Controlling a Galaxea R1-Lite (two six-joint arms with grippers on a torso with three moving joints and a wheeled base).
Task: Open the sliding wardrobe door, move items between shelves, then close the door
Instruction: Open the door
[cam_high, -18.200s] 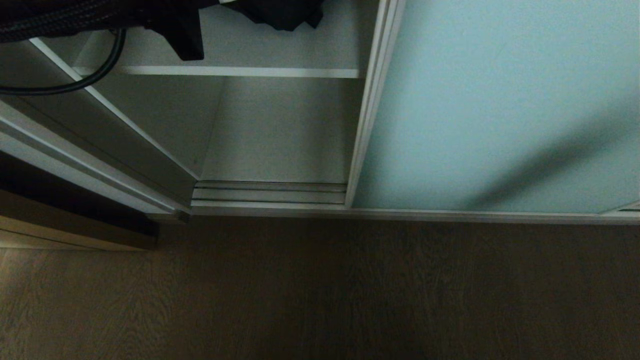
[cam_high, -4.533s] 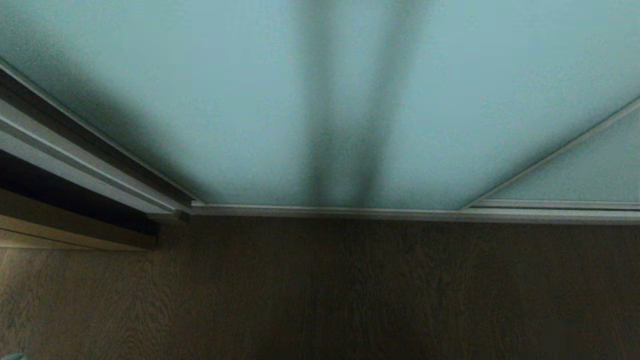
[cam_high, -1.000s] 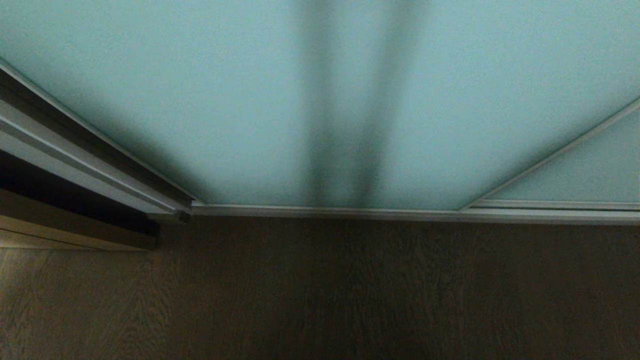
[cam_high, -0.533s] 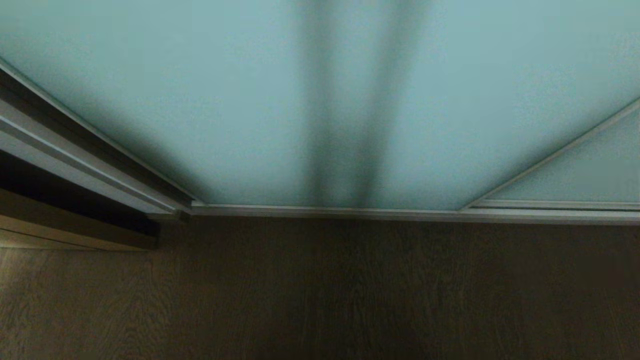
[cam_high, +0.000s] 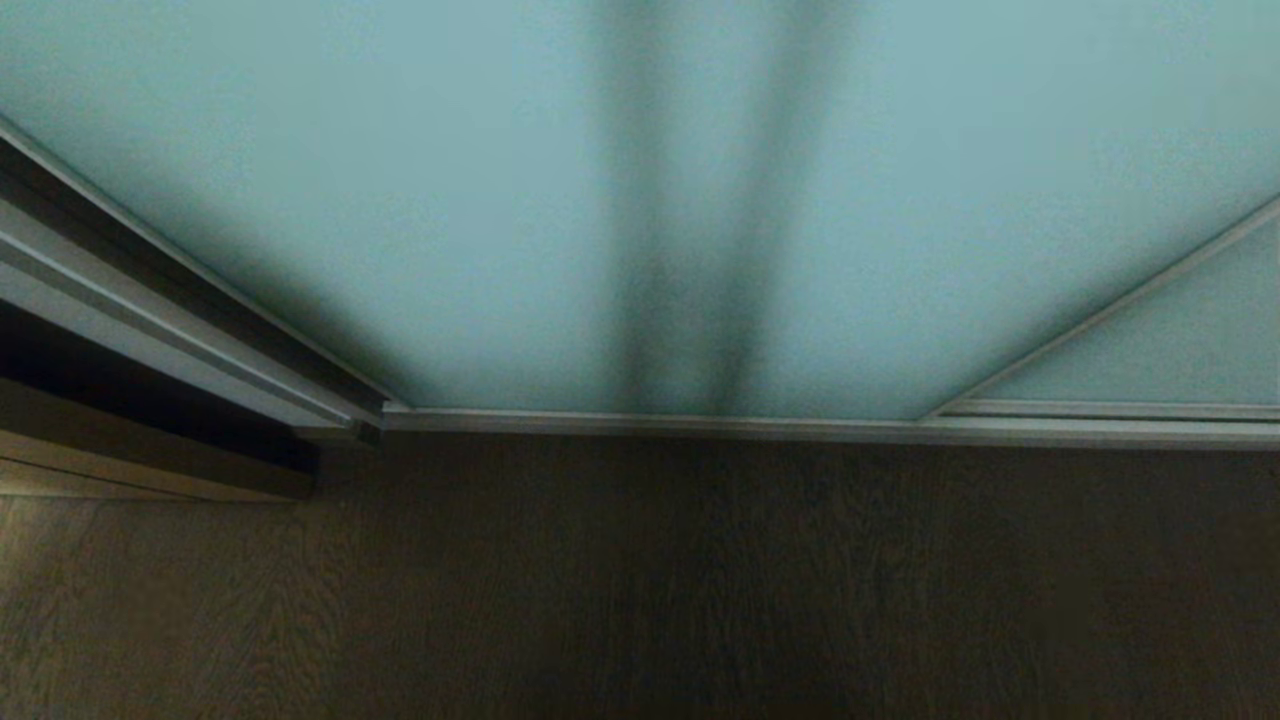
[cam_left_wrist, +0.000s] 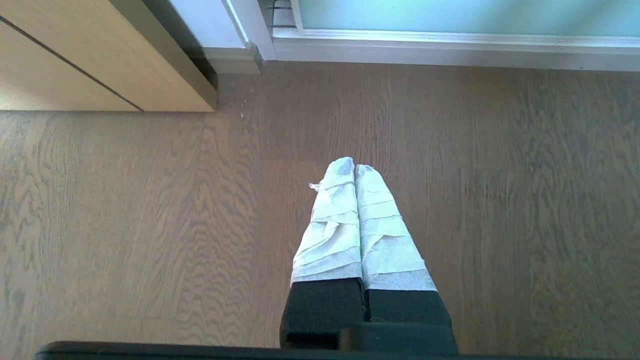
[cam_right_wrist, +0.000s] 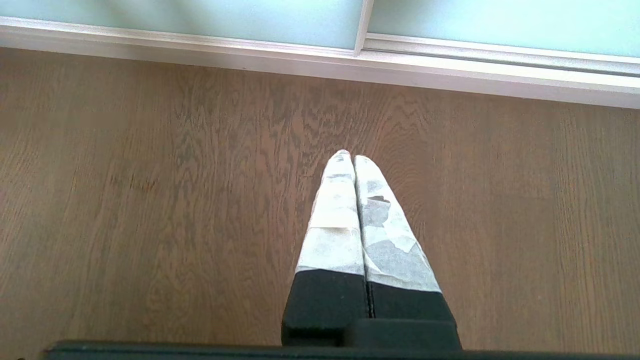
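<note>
- Glass filled the scene: the sliding wardrobe door (cam_high: 560, 180), a frosted pale blue-green panel in a slim silver frame, stood drawn fully across the opening, its lower rail (cam_high: 650, 422) running along the wood-grain floor (cam_high: 640, 600).
- Ahead of both grippers and well apart from them, the door hid the shelves and garments; none showed in any view.
- The left gripper (cam_left_wrist: 354, 167) hung over bare floor with its taped fingers (cam_left_wrist: 332, 225) pressed together on nothing, a beige cabinet front (cam_left_wrist: 75, 60) off beyond its tips by the wardrobe's corner post (cam_left_wrist: 240, 45).
- The right gripper (cam_right_wrist: 348, 155) hung likewise, its taped fingers (cam_right_wrist: 335, 225) together and empty, facing the spot where the door's upright frame edge (cam_right_wrist: 361, 25) overlapped a second glass panel (cam_right_wrist: 500, 25).
- Judged from its build, the panel would be stiff, fairly heavy and breakable, its glass face too slick to grip; the metal upright edge looked the sounder place to take hold, pushed along the track, not pulled outward.
- With the door shut and both arms parked, the task appeared complete.
</note>
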